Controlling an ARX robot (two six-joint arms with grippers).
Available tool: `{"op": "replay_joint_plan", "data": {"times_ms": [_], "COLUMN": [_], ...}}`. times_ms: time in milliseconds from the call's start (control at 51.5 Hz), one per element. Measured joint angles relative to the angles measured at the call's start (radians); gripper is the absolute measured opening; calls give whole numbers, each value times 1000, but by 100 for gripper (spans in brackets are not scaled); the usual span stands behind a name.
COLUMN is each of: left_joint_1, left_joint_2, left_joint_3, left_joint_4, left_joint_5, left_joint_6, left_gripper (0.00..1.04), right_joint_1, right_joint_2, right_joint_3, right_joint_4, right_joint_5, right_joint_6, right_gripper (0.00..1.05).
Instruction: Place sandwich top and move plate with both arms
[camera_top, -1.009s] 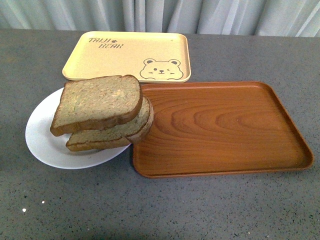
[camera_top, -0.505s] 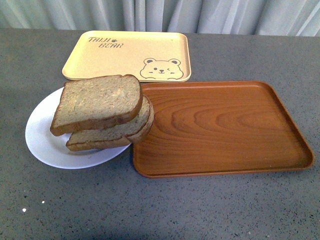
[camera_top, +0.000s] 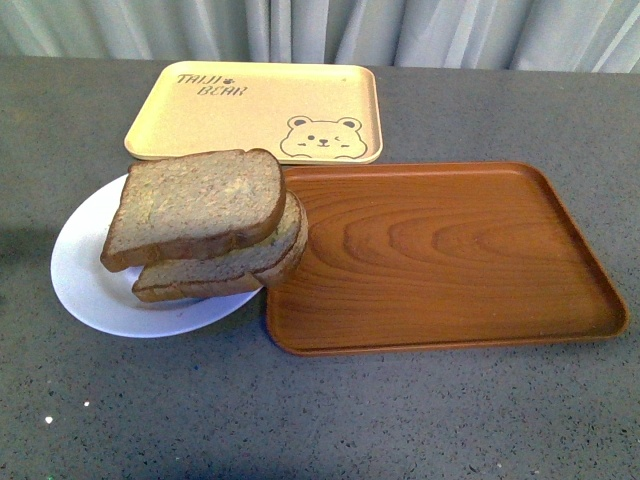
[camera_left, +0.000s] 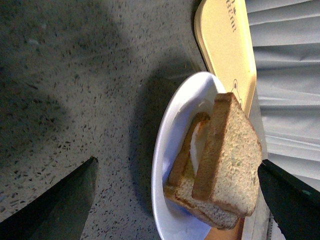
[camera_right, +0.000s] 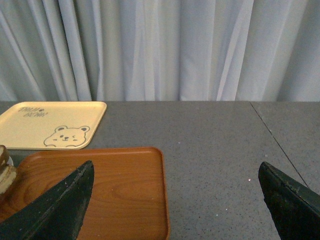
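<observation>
The sandwich top (camera_top: 196, 205), a plain brown wholegrain slice, lies on a lower slice (camera_top: 225, 268) on the round white plate (camera_top: 85, 285) at the table's left. In the left wrist view the top slice (camera_left: 231, 155) rests over the lower slice (camera_left: 182, 170) with something white between them, on the plate (camera_left: 162, 150). My left gripper (camera_left: 177, 197) is open, jaws wide, facing the plate's rim from its outer side. My right gripper (camera_right: 177, 200) is open in front of the brown tray's right part. Neither arm shows in the front view.
The brown wood-grain tray (camera_top: 440, 255) lies right of the plate, and the sandwich overhangs its left edge. The pale yellow bear-print tray (camera_top: 260, 110) lies behind. Grey curtains (camera_right: 160, 50) hang at the table's far edge. Grey speckled tabletop (camera_top: 350, 420) lies in front.
</observation>
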Motion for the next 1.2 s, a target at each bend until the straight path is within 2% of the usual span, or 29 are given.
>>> {"op": "replay_joint_plan", "data": {"times_ms": [252,524,893,970,1203], "left_joint_1": [-121,-218,-250,-253,-255], "left_joint_2": [135,203,278,304,345], "left_joint_3": [-24,-22,18,20,20], "left_joint_4": [167,252,311,342,397], "left_joint_5": [-64,-112,-140,-146,-149], "left_joint_6": [-98,-224,-361,-395,-453], "left_gripper": [96,96,95,87,47], "right_joint_1": [0,0,0,0,0], "right_joint_2": [0,0,0,0,0], "right_joint_3": [0,0,0,0,0], "right_joint_4": [0,0,0,0,0], "right_joint_5": [0,0,0,0,0], "right_joint_6": [0,0,0,0,0], "right_gripper": [96,96,96,96,96]}}
